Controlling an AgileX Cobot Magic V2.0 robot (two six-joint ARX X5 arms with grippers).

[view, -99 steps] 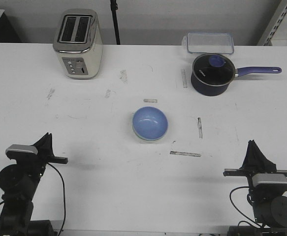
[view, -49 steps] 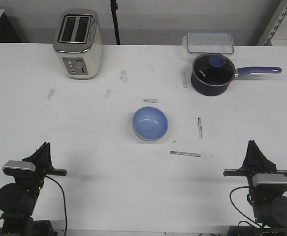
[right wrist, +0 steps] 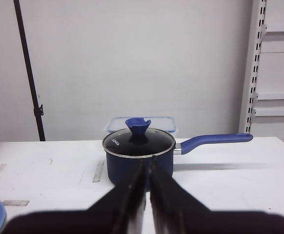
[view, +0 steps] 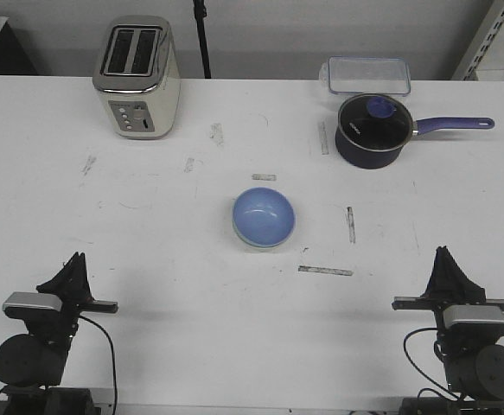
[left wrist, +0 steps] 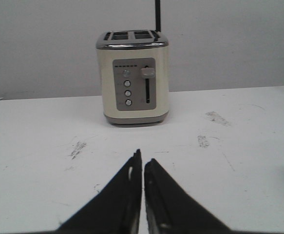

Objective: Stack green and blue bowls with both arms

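A wide white surface [view: 148, 259] fills the scene, scuffed with grey marks and bearing a few short strips of tape. Behind its far edge runs a pale grey wall, with a thin black pole [view: 202, 35] standing against it and a slotted metal shelf upright [view: 485, 39] at the far right.

At the far left of the surface stands a cream and chrome two-slot toaster [view: 137, 76], its control panel facing the near side. At the far right sits a dark blue saucepan [view: 373, 130] with a glass lid and a purple handle pointing right; just behind it lies a clear rectangular container [view: 366, 74].

Near the middle of the surface, well apart from everything else, sits the blue bowl [view: 264, 217], open side up. A pale rim shows just under its edge, seemingly the green bowl nested beneath it, though little of it can be seen.

The left arm [view: 31, 354] rests at the near left corner and the right arm [view: 476, 359] at the near right corner, both far from the bowl. The left pincer [left wrist: 142, 168] points toward the toaster with its fingers pressed nearly together, grasping nothing. The right pincer [right wrist: 146, 170] points toward the saucepan, likewise clenched on nothing.
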